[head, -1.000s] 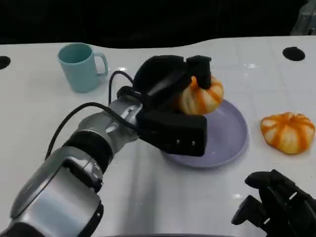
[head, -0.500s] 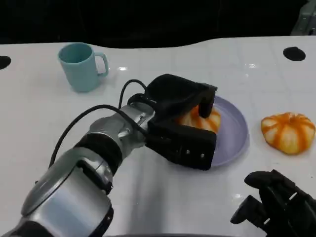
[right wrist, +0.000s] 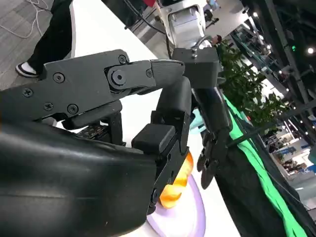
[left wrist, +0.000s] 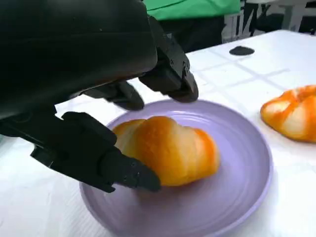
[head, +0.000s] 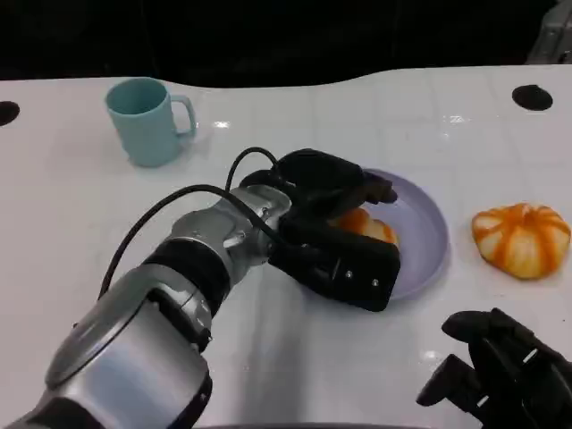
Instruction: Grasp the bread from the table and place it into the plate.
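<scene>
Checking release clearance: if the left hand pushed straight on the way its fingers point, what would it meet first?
Probably the bread lying on the plate: the left hand brackets it, fingers close on both sides; actual contact is unclear.

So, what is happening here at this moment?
The robot's left hand is at the purple plate, where a piece of bread lies. Its fingers are around the bread, though a firm grip cannot be confirmed. A second bread lies on the table beside the plate. The right hand rests idle.
</scene>
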